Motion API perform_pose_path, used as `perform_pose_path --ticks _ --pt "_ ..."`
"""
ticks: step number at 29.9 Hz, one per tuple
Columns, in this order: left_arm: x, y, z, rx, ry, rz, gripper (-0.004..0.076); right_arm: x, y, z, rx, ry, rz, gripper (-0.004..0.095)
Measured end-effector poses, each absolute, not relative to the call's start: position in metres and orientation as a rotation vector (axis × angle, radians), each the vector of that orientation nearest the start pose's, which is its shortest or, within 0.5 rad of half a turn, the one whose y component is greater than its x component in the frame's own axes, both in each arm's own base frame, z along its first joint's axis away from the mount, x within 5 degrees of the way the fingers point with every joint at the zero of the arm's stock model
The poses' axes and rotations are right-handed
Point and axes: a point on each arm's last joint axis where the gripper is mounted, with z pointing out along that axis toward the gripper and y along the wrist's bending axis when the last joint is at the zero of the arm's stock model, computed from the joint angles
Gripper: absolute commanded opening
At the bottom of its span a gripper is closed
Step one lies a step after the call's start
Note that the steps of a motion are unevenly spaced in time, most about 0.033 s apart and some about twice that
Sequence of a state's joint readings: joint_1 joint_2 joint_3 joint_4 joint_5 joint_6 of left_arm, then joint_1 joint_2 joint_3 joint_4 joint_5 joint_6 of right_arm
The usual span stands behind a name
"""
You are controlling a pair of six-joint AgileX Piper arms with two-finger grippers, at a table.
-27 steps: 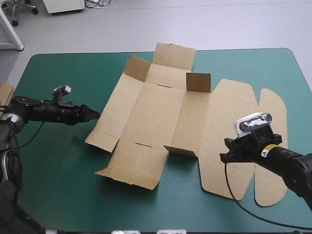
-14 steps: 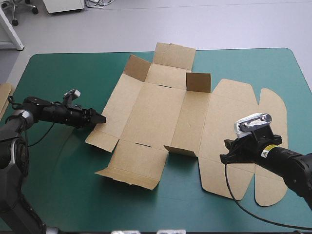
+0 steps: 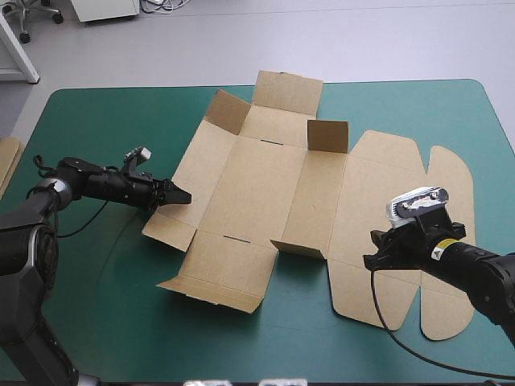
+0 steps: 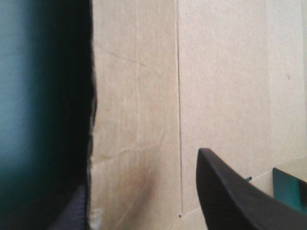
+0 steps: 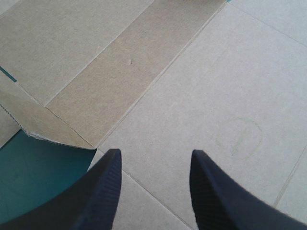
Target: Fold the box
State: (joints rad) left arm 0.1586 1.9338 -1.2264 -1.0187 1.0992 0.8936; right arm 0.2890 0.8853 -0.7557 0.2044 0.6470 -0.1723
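Observation:
The brown box lies as a cut sheet on the teal-green cover, with a back-left flap and a middle flap standing up. My left gripper is open at the sheet's left flap. In the left wrist view the box edge runs between the fingers of the left gripper, one finger lying over the board. My right gripper hovers open over the sheet's right lid panel. In the right wrist view the right gripper has the flat box and a patch of the teal-green cover below it.
An edge of more brown board shows at the table's left edge. Bare teal-green cover stretches along the front left. A front flap of the sheet is slightly lifted off the table.
My left gripper has moved right along the table, from clear of the sheet to its left flap edge. The right arm and the box have not moved.

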Motion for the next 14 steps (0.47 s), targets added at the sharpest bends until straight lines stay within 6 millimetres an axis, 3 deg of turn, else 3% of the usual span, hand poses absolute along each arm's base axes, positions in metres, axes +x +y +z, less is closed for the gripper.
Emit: perform_pose_path --ticks 9,14 --pt "0.3751 -0.0086 0.1853 0.148 2.563 -1.07 -0.0005 0.1624 0.0599 0.3206 -0.4 2.224 0.288 0.0426" --pt "0.3767 -0.0154 0.1891 0.148 2.54 -1.111 -0.001 0.1624 0.0599 0.3206 -0.4 2.224 0.288 0.0426"
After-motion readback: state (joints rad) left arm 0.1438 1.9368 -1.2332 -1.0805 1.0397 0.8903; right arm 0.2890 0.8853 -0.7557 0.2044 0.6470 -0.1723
